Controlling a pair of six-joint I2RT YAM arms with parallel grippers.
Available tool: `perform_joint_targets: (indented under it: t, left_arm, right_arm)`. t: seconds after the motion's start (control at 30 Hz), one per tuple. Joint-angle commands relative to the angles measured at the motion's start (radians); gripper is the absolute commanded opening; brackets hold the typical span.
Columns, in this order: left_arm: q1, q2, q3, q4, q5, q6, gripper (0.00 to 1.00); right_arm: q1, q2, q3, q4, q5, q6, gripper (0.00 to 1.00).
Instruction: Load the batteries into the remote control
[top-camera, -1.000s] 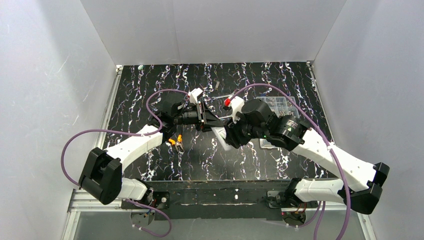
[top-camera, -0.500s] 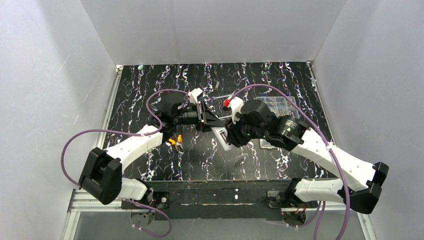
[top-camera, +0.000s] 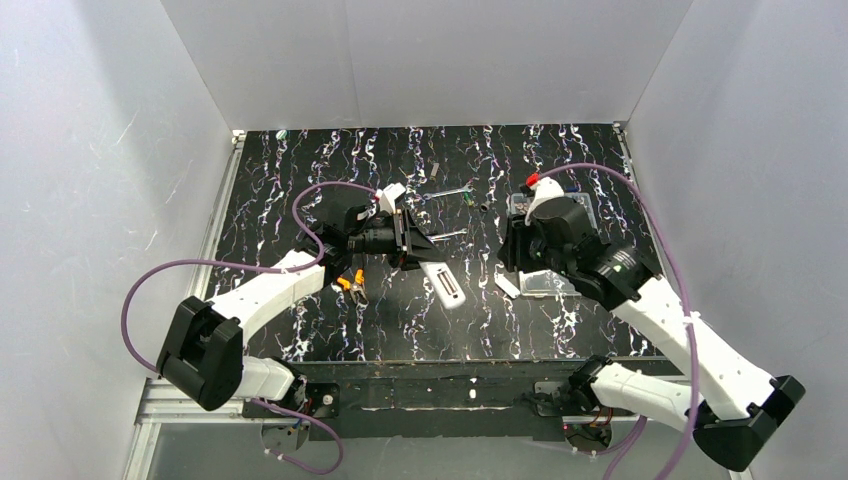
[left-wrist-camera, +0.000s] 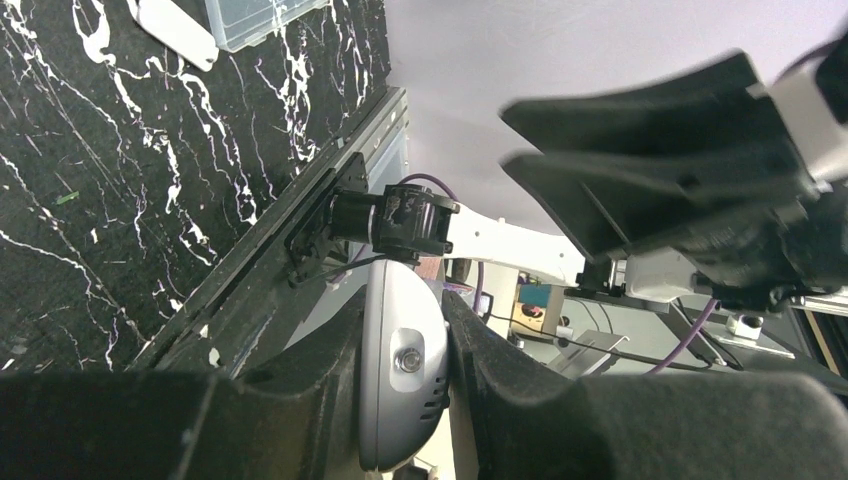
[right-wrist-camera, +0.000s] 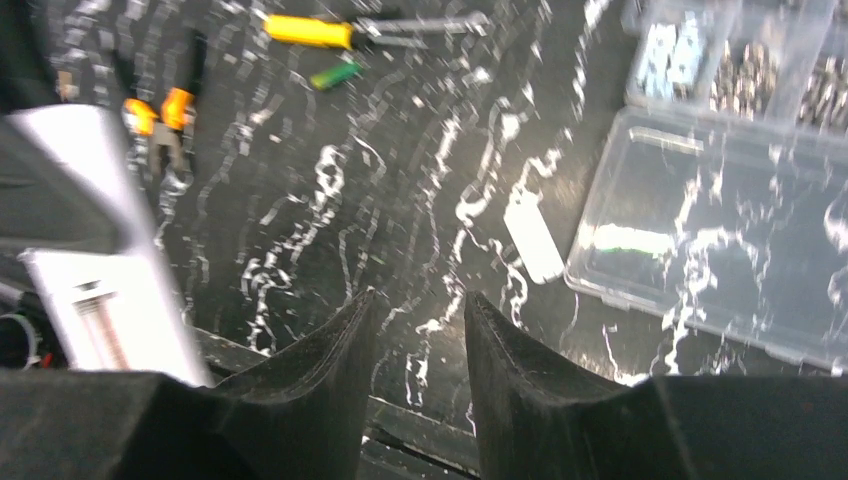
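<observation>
My left gripper (left-wrist-camera: 402, 325) has its two black fingers pressed against the sides of the small white oblong plastic remote control (left-wrist-camera: 400, 385). That wrist view shows only the remote's rounded end, with a little round lens set in it. The overhead view shows what the wrist view cannot: the remote's body (top-camera: 447, 287) sticks out past my left fingertips, off the table, with its back up and the recessed compartment showing as a grey slot. I cannot tell whether anything sits in that slot.

My right gripper (right-wrist-camera: 418, 300) has its fingers spread a little, with bare black marbled table (right-wrist-camera: 400, 200) showing between them and nothing held. In this wrist view the remote is a blurred white shape to the left of my fingers.

Ahead of my right fingertips and slightly left lies one slim green cylindrical battery (right-wrist-camera: 335, 74); I count no other. Just beyond it lies one yellow-handled screwdriver (right-wrist-camera: 300, 30). One pair of orange-handled pliers (right-wrist-camera: 160, 110) lies further left. Just ahead and right of my fingertips lies one small flat white cover piece (right-wrist-camera: 533, 237), beside the clear plastic compartment box (right-wrist-camera: 700, 250), whose far sections hold small metal parts.
</observation>
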Motion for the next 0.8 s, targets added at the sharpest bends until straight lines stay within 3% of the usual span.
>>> perform_joint_targets:
  t: [0.0, 0.3, 0.77]
  left_arm:
    - [-0.005, -0.054, 0.011, -0.021, 0.039, 0.034, 0.0]
    - [-0.005, -0.074, 0.007, -0.052, 0.039, 0.04, 0.0]
    - [-0.005, -0.101, 0.018, -0.141, 0.049, 0.079, 0.0]
  right_arm:
    - [-0.061, 0.044, -0.094, 0.003, -0.049, 0.09, 0.45]
    - [-0.064, 0.234, -0.158, 0.075, -0.031, -0.008, 0.45]
    - [-0.116, 0.479, -0.184, 0.145, -0.019, 0.009, 0.42]
